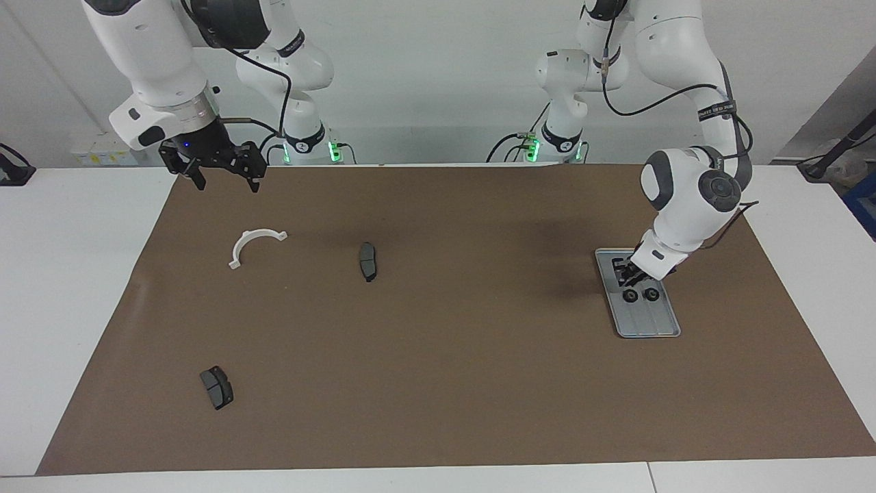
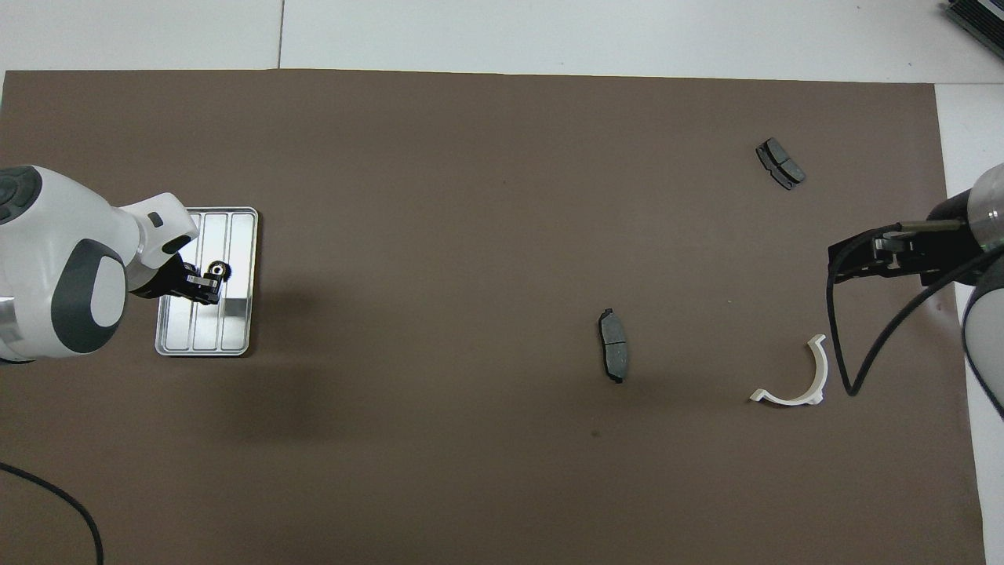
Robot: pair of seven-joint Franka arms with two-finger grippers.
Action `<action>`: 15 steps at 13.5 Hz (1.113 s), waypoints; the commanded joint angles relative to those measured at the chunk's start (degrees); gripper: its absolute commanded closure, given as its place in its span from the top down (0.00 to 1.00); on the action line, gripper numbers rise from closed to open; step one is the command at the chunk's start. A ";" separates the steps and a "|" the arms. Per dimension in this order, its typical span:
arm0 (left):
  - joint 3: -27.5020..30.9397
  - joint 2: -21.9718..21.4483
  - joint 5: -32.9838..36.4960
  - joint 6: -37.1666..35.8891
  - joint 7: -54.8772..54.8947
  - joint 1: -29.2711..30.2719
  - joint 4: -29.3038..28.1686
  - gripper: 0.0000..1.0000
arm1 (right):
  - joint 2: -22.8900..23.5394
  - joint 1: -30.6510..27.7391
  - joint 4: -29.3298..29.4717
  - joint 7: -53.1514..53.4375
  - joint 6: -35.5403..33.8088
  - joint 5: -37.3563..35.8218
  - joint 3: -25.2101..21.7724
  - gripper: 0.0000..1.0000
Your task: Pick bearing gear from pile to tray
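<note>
Placing step: left tool (image 1: 628, 276) low over tray (image 1: 660, 327) beside two bearing gears (image 1: 640, 295), grip unreadable; next, lift clear.

three gears (image 1: 640, 295) in tray (image 1: 653, 329)

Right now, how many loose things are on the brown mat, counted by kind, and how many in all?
Black gears: 3, and, all in the tray
Dark grey brake pads: 2, and
White curved bracket: 1
Metal tray: 1
Total: 7
</note>
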 commanded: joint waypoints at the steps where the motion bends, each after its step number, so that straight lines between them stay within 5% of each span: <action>1: -0.50 -2.06 0.22 0.10 2.32 1.56 -2.07 0.52 | -1.16 -0.29 -1.32 0.10 0.63 0.42 0.22 1.00; 2: -0.50 -2.15 0.22 0.10 2.94 1.65 -1.89 0.63 | -1.16 -0.47 -1.32 0.10 0.63 0.42 0.22 1.00; 4: -0.50 -2.76 0.22 0.54 3.03 2.78 -1.11 1.00 | -1.16 -0.47 -1.32 0.10 0.63 0.42 0.22 1.00; 11: -0.50 -13.47 0.22 -5.42 -0.99 2.27 2.06 1.00 | -1.16 -0.47 -1.32 0.10 0.63 0.42 0.22 1.00; 15: -1.55 -13.84 0.31 -22.44 -6.20 1.74 15.38 1.00 | -1.16 -0.47 -1.32 0.10 0.63 0.50 0.22 1.00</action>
